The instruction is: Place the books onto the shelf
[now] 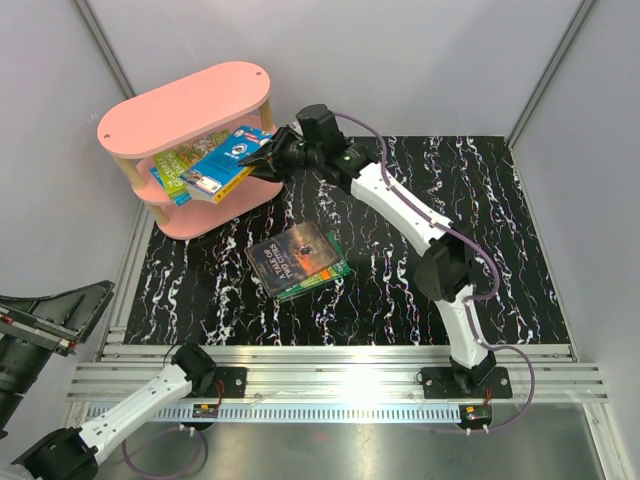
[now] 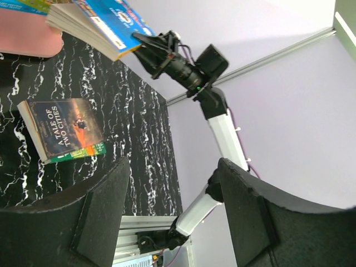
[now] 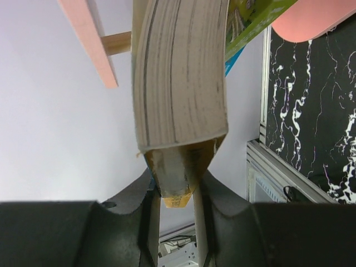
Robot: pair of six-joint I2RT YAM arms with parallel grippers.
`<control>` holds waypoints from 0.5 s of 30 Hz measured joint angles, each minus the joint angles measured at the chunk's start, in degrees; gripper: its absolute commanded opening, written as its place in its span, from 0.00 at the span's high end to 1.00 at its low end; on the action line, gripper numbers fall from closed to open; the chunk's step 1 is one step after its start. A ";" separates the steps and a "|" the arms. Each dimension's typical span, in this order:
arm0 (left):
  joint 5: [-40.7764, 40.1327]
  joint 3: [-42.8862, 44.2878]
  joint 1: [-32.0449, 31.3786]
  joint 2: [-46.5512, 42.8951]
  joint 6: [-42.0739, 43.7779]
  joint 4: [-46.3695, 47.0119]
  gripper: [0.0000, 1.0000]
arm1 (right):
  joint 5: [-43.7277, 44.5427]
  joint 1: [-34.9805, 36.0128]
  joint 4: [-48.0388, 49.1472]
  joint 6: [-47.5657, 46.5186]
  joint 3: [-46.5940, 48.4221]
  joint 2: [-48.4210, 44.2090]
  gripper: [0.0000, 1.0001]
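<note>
The shelf (image 1: 185, 105) stands at the far left corner of the table (image 1: 450, 190). On its middle board lie two books (image 1: 180, 170), and a third book (image 1: 228, 160) rests tilted on top of them, jutting out past the board's right edge. The jutting corner sits between the fingers of the right claw (image 1: 268, 155), whose arm stretches from the near right edge across the table to the shelf. Near the middle of the table, in front of the shelf and to its right, lies a pair of books: the upper book (image 1: 293, 255) lies on the lower book (image 1: 325, 280), which sticks out on the right. The left claw (image 1: 90, 315) is off the table's left edge, well apart from everything.
</note>
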 measured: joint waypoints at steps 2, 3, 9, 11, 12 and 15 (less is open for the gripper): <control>0.02 0.17 0.00 0.00 -0.09 -0.02 0.35 | 0.26 0.11 0.24 0.24 1.03 1.55 1.00; 0.09 0.15 0.00 0.00 -0.11 -0.04 0.35 | 0.37 0.20 0.44 0.37 1.38 2.25 1.00; 0.81 0.15 0.00 0.00 -0.11 -0.02 0.36 | 0.44 0.55 4.09 2.14 1.73 4.92 1.00; 1.01 0.15 0.00 0.00 -0.11 -0.02 0.36 | 0.52 0.72 5.97 2.82 1.73 5.35 1.00; 1.07 0.15 0.00 0.00 -0.11 -0.04 0.36 | 0.68 0.83 6.97 3.19 1.70 5.49 1.00; 1.16 0.22 0.00 0.00 -0.11 -0.04 0.35 | 1.29 1.18 9.51 3.96 1.70 5.75 1.00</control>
